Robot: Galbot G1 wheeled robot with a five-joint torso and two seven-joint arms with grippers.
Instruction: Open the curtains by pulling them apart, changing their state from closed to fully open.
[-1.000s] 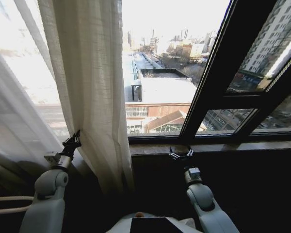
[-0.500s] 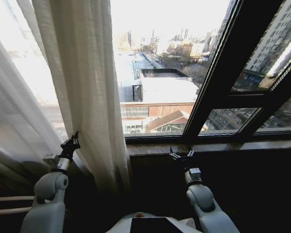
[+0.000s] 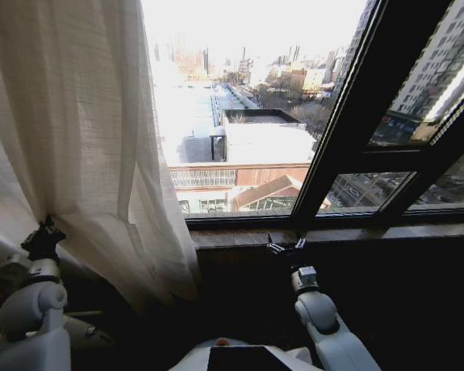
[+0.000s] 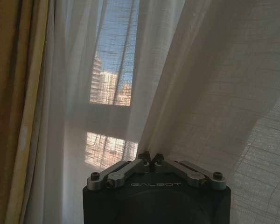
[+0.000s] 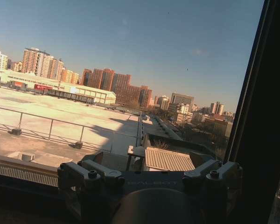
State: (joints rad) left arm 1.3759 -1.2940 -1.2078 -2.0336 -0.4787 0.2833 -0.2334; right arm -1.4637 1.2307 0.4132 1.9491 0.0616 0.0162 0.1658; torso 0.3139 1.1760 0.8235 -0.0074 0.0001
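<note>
The curtains (image 3: 85,139) hang as a sheer cream pleated panel over the left part of the window, its free edge ending near the sill. My left gripper (image 3: 44,233) sits low at the far left, shut on a fold of that fabric. In the left wrist view its fingertips meet at the left gripper (image 4: 150,157), with the curtains (image 4: 214,84) pinched between them and stretched tight away from the pinch. My right gripper (image 3: 286,246) stands open just in front of the window sill, holding nothing. In the right wrist view the right gripper (image 5: 149,165) has its fingers spread wide, facing the bare glass.
A dark window frame bar (image 3: 348,100) slants down the right of the glass. The window sill (image 3: 332,232) runs across below it, above a dark wall (image 3: 387,301). A heavier yellow-brown drape (image 4: 14,93) hangs beside the sheer fabric.
My left gripper has moved far to the left with the curtain in it, dragging the panel's edge leftward and uncovering more glass. The right arm has barely moved.
</note>
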